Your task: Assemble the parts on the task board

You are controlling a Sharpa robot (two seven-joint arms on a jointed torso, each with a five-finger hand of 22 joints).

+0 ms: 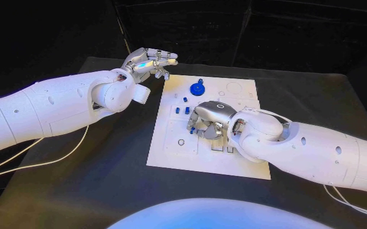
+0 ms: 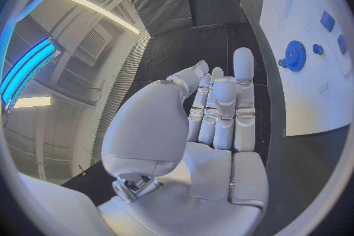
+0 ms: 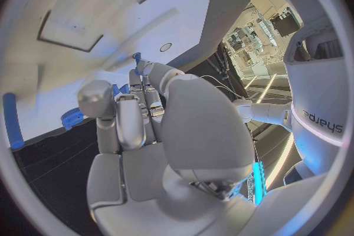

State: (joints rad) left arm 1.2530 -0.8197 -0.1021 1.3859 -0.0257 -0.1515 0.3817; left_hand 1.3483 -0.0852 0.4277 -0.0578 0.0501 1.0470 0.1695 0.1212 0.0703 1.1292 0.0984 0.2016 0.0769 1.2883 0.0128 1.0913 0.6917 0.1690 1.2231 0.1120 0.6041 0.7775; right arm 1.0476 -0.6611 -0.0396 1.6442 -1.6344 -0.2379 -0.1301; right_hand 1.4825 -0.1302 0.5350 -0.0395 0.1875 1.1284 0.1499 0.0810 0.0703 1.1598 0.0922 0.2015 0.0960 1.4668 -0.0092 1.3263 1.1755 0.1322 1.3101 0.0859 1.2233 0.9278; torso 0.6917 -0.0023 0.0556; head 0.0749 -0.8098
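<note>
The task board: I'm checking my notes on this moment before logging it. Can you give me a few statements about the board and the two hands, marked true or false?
1. The right hand is down over the middle of the task board. True.
2. The left hand grips the blue gear. False: it is raised off the board's far left corner, holding nothing, fingers extended.
3. The blue gear lies on the far part of the board. True.
4. The task board lies on a white table. False: the table is black.
5. Small blue parts lie on the board beside the right hand. True.
</note>
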